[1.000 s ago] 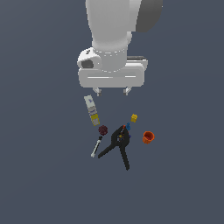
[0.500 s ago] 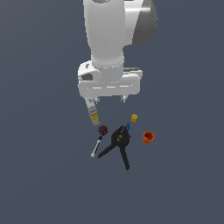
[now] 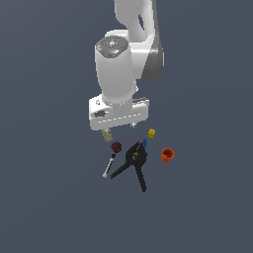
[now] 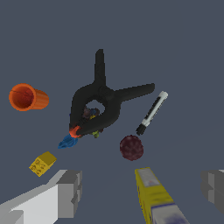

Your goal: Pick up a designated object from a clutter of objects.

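- Maroon roundish ball (image 4: pixel 131 147) lies on the dark floor, just beside the tip of the thin white-and-black marker (image 4: pixel 152 113) and near the black spring clamp (image 4: pixel 101 105).
- White two-fingered gripper (image 3: pixel 120 129) hangs above, spread wide and empty, straddling the yellow-and-white oblong box (image 4: pixel 153 196); the ball sits just beyond its fingers (image 4: pixel 70 194).
- Orange cup (image 3: pixel 167 155) lies on the exterior view's right, the small yellow cube (image 3: pixel 151 133) near it.

No readable text, brand, number or sign anywhere in either view. Only blurred, illegible print on the yellow-and-white oblong box (image 4: pixel 156 199), and raised marks too small to read on the yellow cube (image 4: pixel 42 163). Faint coloured specks, not legible, on the arm's round cap (image 3: pixel 112 46).
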Robot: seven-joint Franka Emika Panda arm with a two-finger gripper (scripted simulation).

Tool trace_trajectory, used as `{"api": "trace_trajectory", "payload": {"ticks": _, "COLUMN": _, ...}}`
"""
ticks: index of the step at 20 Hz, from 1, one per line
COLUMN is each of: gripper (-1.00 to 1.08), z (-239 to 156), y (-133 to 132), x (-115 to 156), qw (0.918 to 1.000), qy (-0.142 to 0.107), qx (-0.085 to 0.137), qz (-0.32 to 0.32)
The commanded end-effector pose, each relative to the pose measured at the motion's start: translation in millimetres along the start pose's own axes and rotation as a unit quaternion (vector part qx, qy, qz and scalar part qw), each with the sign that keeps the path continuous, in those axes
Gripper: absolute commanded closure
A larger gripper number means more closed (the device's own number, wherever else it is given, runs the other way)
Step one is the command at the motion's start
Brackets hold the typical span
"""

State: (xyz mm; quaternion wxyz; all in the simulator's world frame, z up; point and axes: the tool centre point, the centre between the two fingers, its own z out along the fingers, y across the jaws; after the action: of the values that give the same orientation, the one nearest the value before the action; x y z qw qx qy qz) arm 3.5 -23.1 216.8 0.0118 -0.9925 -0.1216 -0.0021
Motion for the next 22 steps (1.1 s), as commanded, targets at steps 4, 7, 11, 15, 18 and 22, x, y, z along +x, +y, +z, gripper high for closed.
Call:
{"api": "trace_trajectory", "payload": {"ticks": 4, "gripper": -0.92, "z": 50.0, "y": 10.3, "x": -7.9, "qw": 0.9979, "qy": -0.001, "qx": -0.004, "qz": -0.065}}
{"api": "trace_trajectory", "payload": {"ticks": 7, "gripper": -0.92, "z": 75.0, "y": 14.6, "x": -14.1, "qw": 0.9951, "qy": -0.002, "qx": -0.006, "qz": -0.098}}
{"api": "trace_trajectory", "payload": {"ticks": 11, "gripper": -0.92, "z": 101.6, "y": 18.7, "x": -22.3, "qw": 0.9908, "qy": -0.004, "qx": -0.008, "qz": -0.135}}
{"api": "trace_trajectory", "payload": {"ticks": 15, "gripper": -0.92, "z": 120.5, "y": 21.2, "x": -29.3, "qw": 0.9868, "qy": -0.005, "qx": -0.01, "qz": -0.162}}
{"api": "trace_trajectory", "payload": {"ticks": 18, "gripper": -0.92, "z": 130.0, "y": 22.3, "x": -33.2, "qw": 0.9844, "qy": -0.005, "qx": -0.01, "qz": -0.175}}
{"api": "trace_trajectory", "payload": {"ticks": 22, "gripper": -0.92, "z": 136.7, "y": 23.0, "x": -36.1, "qw": 0.9826, "qy": -0.005, "qx": -0.011, "qz": -0.185}}
